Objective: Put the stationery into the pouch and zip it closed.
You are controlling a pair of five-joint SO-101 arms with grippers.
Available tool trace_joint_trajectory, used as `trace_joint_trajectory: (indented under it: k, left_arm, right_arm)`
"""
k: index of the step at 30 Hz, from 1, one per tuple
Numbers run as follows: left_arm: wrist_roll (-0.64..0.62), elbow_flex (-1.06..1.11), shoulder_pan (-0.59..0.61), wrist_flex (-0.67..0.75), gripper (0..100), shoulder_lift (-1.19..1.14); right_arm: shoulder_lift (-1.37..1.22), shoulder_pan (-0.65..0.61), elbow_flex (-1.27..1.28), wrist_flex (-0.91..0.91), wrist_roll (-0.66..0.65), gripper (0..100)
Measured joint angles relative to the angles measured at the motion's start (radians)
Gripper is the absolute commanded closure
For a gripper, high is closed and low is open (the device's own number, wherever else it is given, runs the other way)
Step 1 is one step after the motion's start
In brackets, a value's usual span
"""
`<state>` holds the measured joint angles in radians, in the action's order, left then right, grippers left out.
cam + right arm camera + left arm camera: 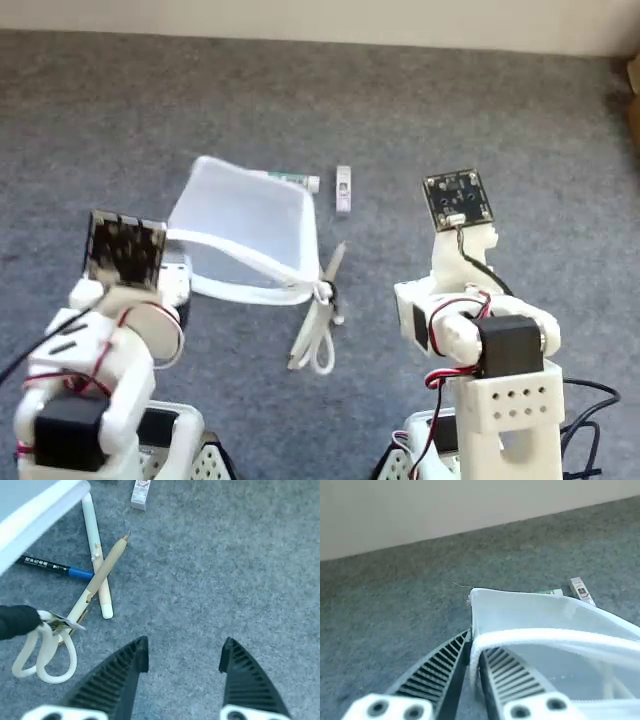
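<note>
Above the grey tabletop (pixel 520 120) the white mesh pouch (pixel 245 235) is held up with its mouth turned toward the arms. The left claw (pixel 474 645) is pinched together on the rim at the pouch's near corner, lifting that edge. That grip looks meant to hold the mouth open and to keep the pouch steady while things are pushed in.

No stationery can be seen inside the pouch. 3 pens lie crossed just beside its open corner: a white pen (pixel 94 540), a beige pen (pixel 114 555) lying over it, and a black-and-blue pen (pixel 50 566) partly under both. A white cord loop (pixel 50 680) trails from the pouch near them. Farther off, a small white block (pixel 343 188) sits apart from the pouch, and a green-banded tube (pixel 300 181) lies partly hidden behind the pouch.

The right claw (pixel 185 647) hangs above bare tabletop beside the pens, its 2 fingers spread wide with nothing between them. It looks placed to start collecting, with the pens closest.
</note>
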<state>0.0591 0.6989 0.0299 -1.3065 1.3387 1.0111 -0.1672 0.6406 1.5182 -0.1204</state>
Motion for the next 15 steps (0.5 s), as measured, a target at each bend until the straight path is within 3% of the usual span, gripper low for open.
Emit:
trace_joint_trajectory:
  k: [7,10,15]
  left_arm:
    - [0.0,-0.232,0.009,-0.236,99,-0.163]
    - [0.0,-0.253,0.026,-0.25,99,-0.247]
    - [-0.002,-0.264,0.176,-0.25,99,-0.368]
  right_arm:
    - [0.0,0.025,0.015,-0.008,0.0,77.9]
    - [0.0,0.04,0.017,-0.017,0.0,77.9]
    - [0.0,0.061,0.018,-0.063,0.0,77.9]
